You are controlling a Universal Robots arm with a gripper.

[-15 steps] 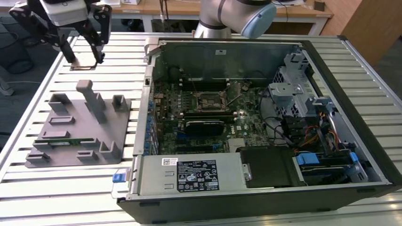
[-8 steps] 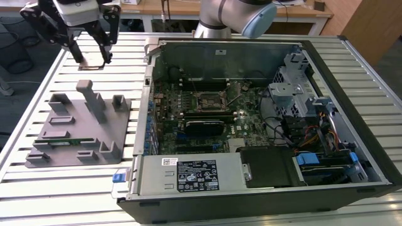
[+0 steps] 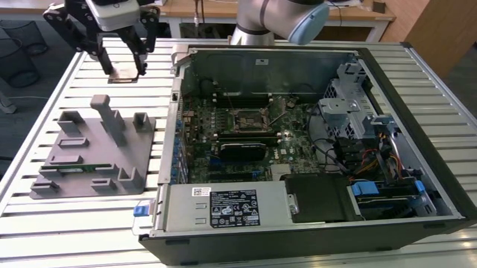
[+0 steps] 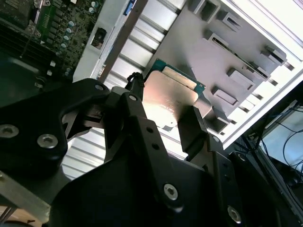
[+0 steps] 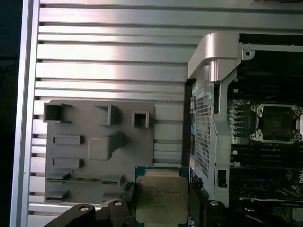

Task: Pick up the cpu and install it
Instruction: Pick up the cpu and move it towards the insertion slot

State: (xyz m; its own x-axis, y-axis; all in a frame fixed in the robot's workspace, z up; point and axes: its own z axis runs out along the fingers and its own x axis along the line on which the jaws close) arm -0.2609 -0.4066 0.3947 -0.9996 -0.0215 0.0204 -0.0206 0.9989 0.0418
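The open computer case (image 3: 268, 70) lies on its side on the slatted bench (image 3: 75, 223). Inside it are a green circuit board (image 3: 298, 151) with a square socket (image 3: 249, 119) near its middle, a labelled metal box (image 3: 223, 206) at the near end, and a bundle of wires (image 3: 365, 162) by the metal bays on the exterior view's right. On the exterior view's left of the case is a grey moulded rack (image 3: 111, 145). A narrow green memory stick (image 3: 78, 166) lies in one of its slots.

The arm (image 3: 261, 17) reaches in from the far side of the bench, and its tool (image 3: 124, 71) points straight down on the exterior view's left of the case. The tool is closed onto the cpu (image 5: 161, 198), with its black fingers (image 4: 191, 127) pressed against two opposite edges. The chip is held flat with its silver top facing up. It is lifted clear of the bench. In the first wrist view it hangs over the gap between the rack and the case wall, overlapping the rack's corner.
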